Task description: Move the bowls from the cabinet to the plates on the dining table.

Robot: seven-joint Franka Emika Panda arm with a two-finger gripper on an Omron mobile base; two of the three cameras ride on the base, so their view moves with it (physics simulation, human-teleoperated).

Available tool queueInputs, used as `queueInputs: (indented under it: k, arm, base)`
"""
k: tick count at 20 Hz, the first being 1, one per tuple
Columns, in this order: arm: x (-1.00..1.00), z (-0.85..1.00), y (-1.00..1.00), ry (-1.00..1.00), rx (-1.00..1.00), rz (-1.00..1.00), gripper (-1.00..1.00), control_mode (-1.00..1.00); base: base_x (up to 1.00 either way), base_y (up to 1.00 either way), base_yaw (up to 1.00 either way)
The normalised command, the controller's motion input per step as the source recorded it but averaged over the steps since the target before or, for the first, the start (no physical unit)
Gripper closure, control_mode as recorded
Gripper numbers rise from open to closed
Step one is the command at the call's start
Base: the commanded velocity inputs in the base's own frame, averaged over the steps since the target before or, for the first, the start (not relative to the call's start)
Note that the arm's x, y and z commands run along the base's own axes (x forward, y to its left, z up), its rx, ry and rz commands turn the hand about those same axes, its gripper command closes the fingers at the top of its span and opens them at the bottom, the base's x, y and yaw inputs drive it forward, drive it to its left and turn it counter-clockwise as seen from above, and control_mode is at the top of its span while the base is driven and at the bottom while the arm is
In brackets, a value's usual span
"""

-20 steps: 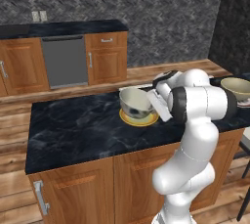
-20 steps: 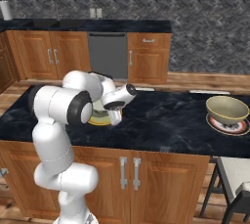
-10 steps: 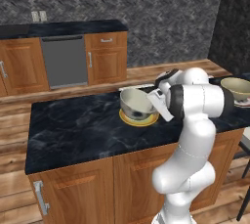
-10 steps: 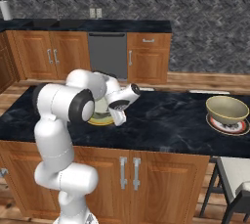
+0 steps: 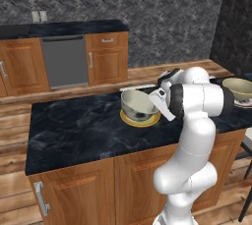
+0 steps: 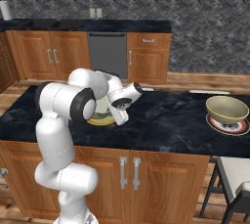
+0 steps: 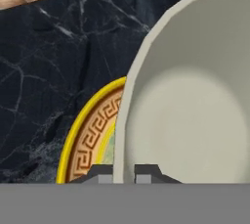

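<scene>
Two fingertips (image 7: pixel 100 174) of my gripper (image 7: pixel 124 173) pinch the bowl (image 5: pixel 137 105) rim, nearly shut on it. It sits on the plate (image 7: pixel 85 135) mid-table (image 5: pixel 74 130), near the far edge; release means opening, then lifting straight off the rim.

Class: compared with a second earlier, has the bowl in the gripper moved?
Barely, if at all: the bowl sits over its plate as before, the gripper clamping its rim.

The cream glazed bowl (image 7: pixel 195 105) runs off the hand view's right edge and covers most of the yellow-rimmed patterned plate (image 7: pixel 85 137). In the right base view the white arm hides most of that bowl. The gripper (image 7: pixel 124 173) shows just its tips.
</scene>
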Motion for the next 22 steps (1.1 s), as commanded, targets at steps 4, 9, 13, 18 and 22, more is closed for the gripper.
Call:
queueInputs:
  k: [4,9,13,18,22]
  arm:
    - [-0.02,0.18,0.0,0.0,-0.01,0.0,-1.0,-1.0]
    - [-0.14,0.38,-0.03,-0.01,-0.1,0.0,-1.0,-1.0]
    - [0.0,0.25,-0.05,-0.01,-0.09,0.0,-1.0,-1.0]
    - [0.0,0.44,-0.21,-0.03,-0.06,0.0,-1.0,-1.0]
    - [-0.23,0.74,-0.15,-0.06,-0.06,0.0,-1.0,-1.0]
  base:
    - [0.0,0.0,0.0]
    - [0.0,0.0,0.0]
    - [0.0,0.0,0.0]
    - [0.0,0.0,0.0]
    - [0.0,0.0,0.0]
